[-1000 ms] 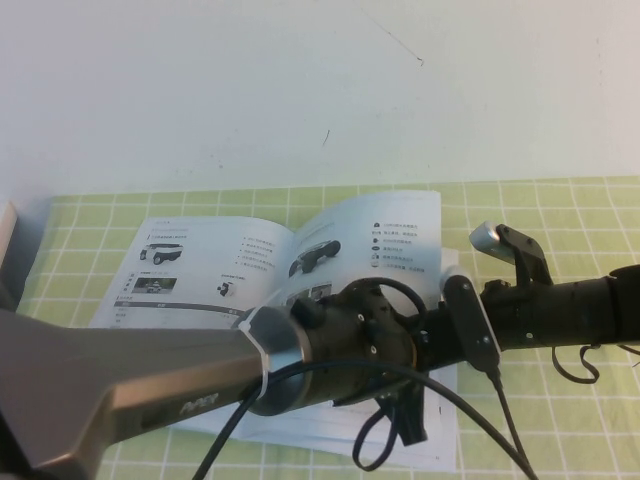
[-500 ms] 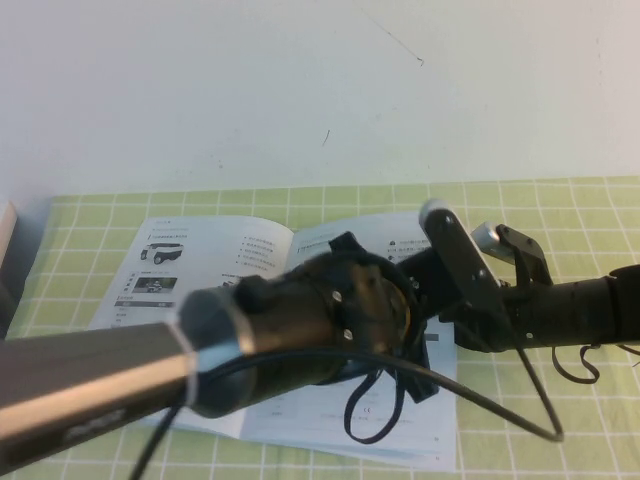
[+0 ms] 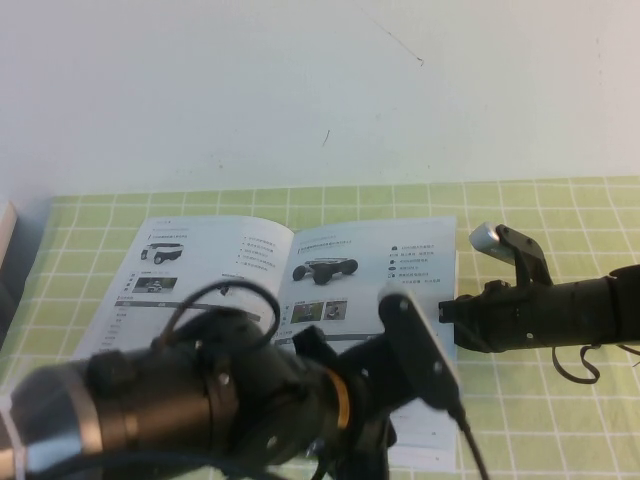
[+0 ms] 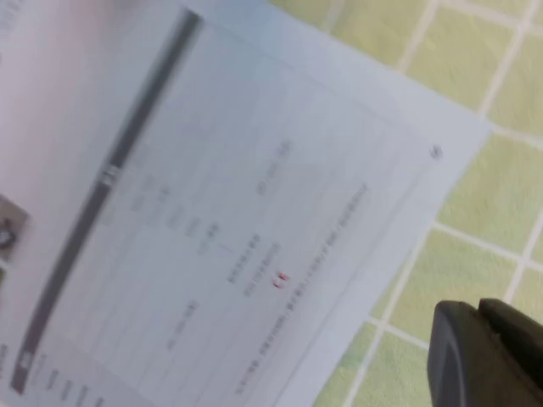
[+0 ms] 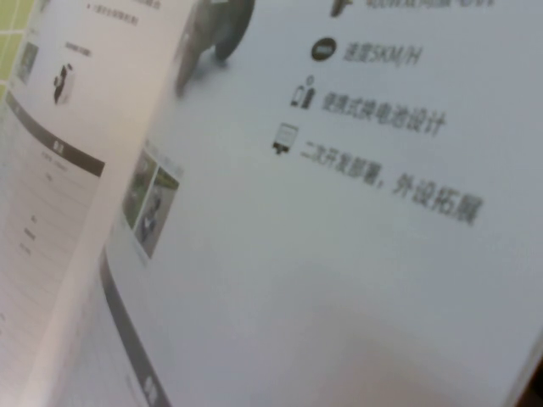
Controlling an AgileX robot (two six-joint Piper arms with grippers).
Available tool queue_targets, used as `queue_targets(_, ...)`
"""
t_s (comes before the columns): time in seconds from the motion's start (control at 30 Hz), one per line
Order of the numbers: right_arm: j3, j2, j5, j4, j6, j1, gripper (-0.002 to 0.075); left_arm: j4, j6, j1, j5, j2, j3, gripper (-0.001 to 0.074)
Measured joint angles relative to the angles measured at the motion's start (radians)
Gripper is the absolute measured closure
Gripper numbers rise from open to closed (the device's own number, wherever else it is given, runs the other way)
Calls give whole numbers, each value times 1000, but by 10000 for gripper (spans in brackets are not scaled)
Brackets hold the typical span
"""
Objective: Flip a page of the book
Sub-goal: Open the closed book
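The book (image 3: 215, 265) lies open on the green checked cloth, both leaves showing vehicle photos and tables. Its right-hand page (image 3: 400, 255) lies nearly flat and fills the right wrist view (image 5: 339, 212) from very close. My right gripper (image 3: 448, 312) reaches in from the right with its tip at that page's outer edge; whether it pinches the paper I cannot tell. My left arm (image 3: 200, 410) is a large blur in the foreground over the book's near part. The left gripper (image 4: 488, 356) is shut with nothing in it, above the cloth just off the book's near right corner (image 4: 433, 153).
The green checked cloth (image 3: 560, 420) covers the table up to a white wall (image 3: 320, 90) behind. A pale object (image 3: 5, 235) stands at the far left edge. A cable hangs from my left arm over the book's near side.
My left arm has swung up and toward the near left, uncovering the right page. That page, curled up a second ago, now lies nearly flat. The right arm has stayed put.
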Motion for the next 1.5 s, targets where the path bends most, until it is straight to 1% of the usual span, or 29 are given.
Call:
queue_targets(0.13,0,0,2,-2,0,0,728,8,60,-38,-124,-1,88,738)
queue_targets(0.27,0,0,2,-2,0,0,728,72,107,-101,-292,-1,163,738)
queue_targets(0.37,0,0,2,-2,0,0,728,108,112,-127,-385,12,202,738)
queue_targets(0.63,0,0,3,-4,0,0,728,124,140,-129,-536,138,219,738)
queue_targets(0.73,0,0,3,-9,0,0,728,94,178,-129,-562,181,217,738)
queue_targets(0.83,0,0,5,-10,2,0,728,7,262,-129,-585,201,213,738)
queue_targets(0.9,0,0,5,-10,2,0,728,-105,363,-129,-617,203,213,738)
queue_targets(1.1,0,0,5,-10,2,0,728,-633,789,-129,-794,203,213,738)
queue_targets(1.17,0,0,5,-10,2,0,728,-751,895,-127,-813,206,213,738)
queue_targets(1.23,0,0,5,-11,2,0,728,-815,963,-127,-804,208,213,738)
queue_targets(1.3,0,0,5,-13,2,0,728,-843,992,-134,-795,211,213,738)
queue_targets(1.5,0,0,7,-13,4,0,728,-861,1004,-181,-787,211,213,738)
